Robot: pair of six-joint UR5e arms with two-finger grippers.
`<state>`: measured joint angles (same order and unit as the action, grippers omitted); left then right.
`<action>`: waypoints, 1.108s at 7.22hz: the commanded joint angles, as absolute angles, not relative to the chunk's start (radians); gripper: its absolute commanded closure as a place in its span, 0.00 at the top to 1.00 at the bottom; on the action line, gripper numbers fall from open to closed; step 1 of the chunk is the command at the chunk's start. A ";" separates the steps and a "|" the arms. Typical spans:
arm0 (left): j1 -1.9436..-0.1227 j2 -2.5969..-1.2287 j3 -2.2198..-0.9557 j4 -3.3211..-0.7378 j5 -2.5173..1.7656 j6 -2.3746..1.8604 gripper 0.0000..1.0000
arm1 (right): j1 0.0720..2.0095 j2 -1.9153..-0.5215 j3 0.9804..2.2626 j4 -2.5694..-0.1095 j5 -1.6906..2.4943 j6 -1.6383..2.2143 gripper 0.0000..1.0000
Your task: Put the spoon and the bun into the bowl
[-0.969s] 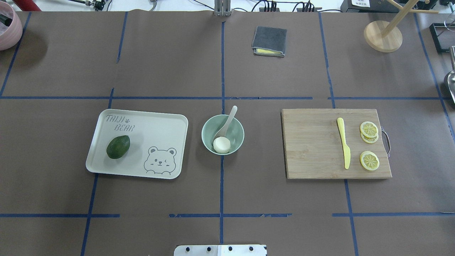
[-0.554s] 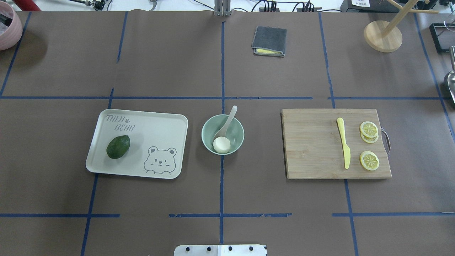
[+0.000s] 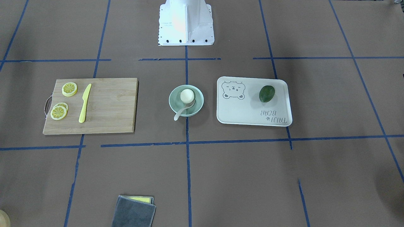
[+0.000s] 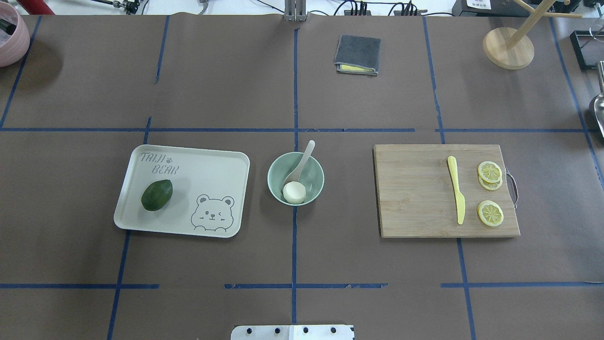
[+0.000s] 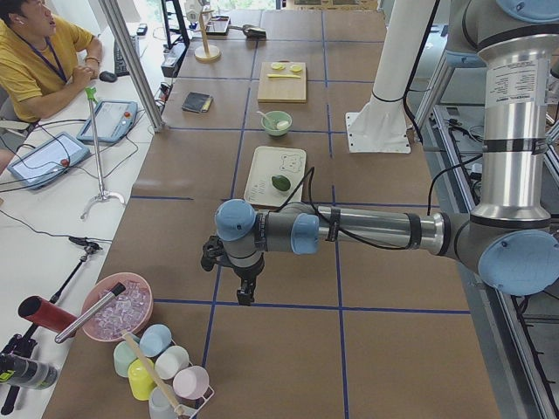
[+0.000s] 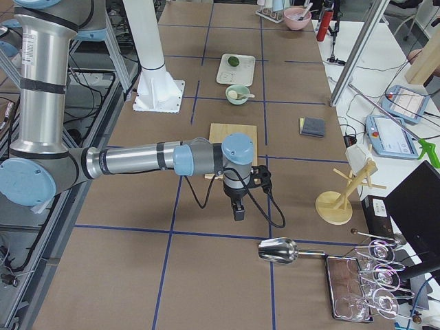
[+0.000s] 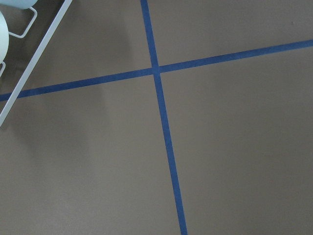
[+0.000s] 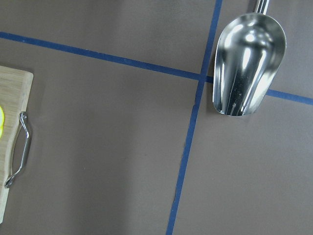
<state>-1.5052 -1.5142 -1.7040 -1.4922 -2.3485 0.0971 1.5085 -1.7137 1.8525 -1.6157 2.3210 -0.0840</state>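
bun [image 4: 294, 192] and spoon [image 4: 302, 162] lie in bowl [image 4: 315, 175], table centre; scoop partly hidden by bun. left gripper [image 5: 247, 295], right gripper [image 6: 238, 212]: both empty, above the table; side views only, cannot tell if open or closed. brown paper surface [image 4: 226, 75], blue tape grid [image 4: 296, 85].

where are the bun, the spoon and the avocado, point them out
bun [image 4: 294, 192], overhead view, middle of its white top
spoon [image 4: 306, 158], overhead view, midway along its handle
avocado [image 4: 156, 194], overhead view, centre of its dark green skin
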 commanded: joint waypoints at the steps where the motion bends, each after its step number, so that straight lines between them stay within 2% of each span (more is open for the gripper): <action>1: -1.509 -1.523 -1.756 -1.398 -2.344 0.098 1.00 | 1.508 -1.712 1.824 -1.615 2.391 -0.066 1.00; 4: -1.512 -1.529 -1.723 -1.471 -2.352 0.101 1.00 | 1.509 -1.723 1.792 -1.602 2.385 -0.083 1.00; 8: -1.541 -1.562 -1.727 -1.466 -2.368 0.097 1.00 | 1.513 -1.727 1.848 -1.603 2.373 -0.084 1.00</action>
<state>-1.5225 -1.5555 -1.7261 -1.4661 -2.3564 0.0968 1.5121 -1.7240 1.8403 -1.6014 2.3752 -0.0839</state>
